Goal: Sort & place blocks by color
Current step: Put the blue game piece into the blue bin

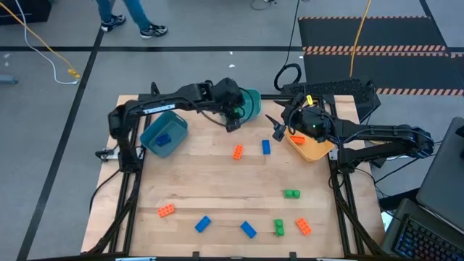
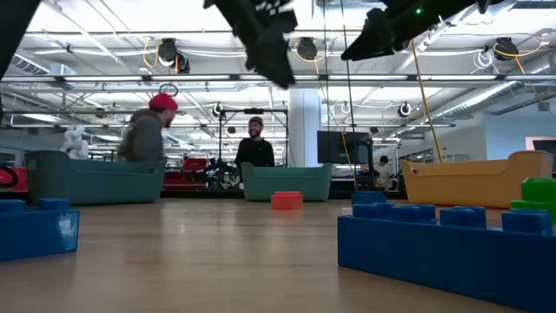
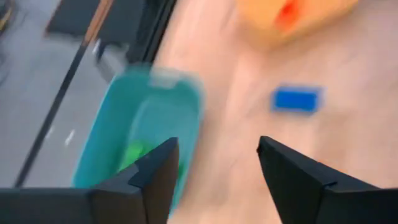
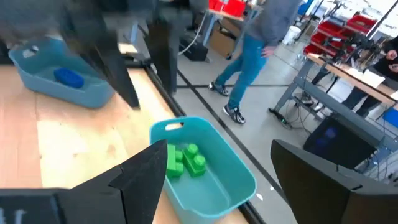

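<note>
left gripper (image 1: 233,122) wide, empty, beside teal plastic bin (image 1: 253,104) at table 12 o'clock. right gripper (image 1: 278,130) wide, empty, by orange-yellow plastic bin (image 1: 313,150). small studded plastic blocks (image 1: 247,229) scattered 6 o'clock. risk: arms close, could collide reaching centre.

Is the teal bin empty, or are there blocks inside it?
Not empty. The teal bin holds green blocks, seen lying on its floor in the right wrist view.

no readable text, labels or signs except the "TROSSEN" label on the left arm
</note>
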Robot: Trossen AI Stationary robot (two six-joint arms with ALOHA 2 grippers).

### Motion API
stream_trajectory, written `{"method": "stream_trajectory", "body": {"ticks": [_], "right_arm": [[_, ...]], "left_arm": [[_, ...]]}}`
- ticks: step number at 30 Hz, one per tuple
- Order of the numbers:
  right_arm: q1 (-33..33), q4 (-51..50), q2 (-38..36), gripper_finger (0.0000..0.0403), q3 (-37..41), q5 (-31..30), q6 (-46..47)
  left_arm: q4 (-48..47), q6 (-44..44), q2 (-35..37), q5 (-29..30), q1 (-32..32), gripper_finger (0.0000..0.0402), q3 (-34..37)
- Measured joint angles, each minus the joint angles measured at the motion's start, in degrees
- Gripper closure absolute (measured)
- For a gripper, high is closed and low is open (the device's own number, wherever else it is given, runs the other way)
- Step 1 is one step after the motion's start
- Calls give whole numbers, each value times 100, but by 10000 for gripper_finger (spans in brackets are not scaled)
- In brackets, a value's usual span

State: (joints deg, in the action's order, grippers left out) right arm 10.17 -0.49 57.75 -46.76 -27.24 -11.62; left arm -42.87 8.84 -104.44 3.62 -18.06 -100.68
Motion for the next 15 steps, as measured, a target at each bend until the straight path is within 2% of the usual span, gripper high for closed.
{"method": "stream_trajectory", "body": {"ticks": [4, 9, 15], "right_arm": [[0, -367, -13, 124, 0, 197, 123], [43, -630, 12, 124, 0, 732, 318], [317, -509, 299, 124, 28, 787, 926]], "left_arm": [[900, -136, 512, -408, 171, 211, 722], [2144, -303, 1232, -413, 415, 226, 2069], [4741, -506, 1861, -377, 589, 227, 3873]]}}
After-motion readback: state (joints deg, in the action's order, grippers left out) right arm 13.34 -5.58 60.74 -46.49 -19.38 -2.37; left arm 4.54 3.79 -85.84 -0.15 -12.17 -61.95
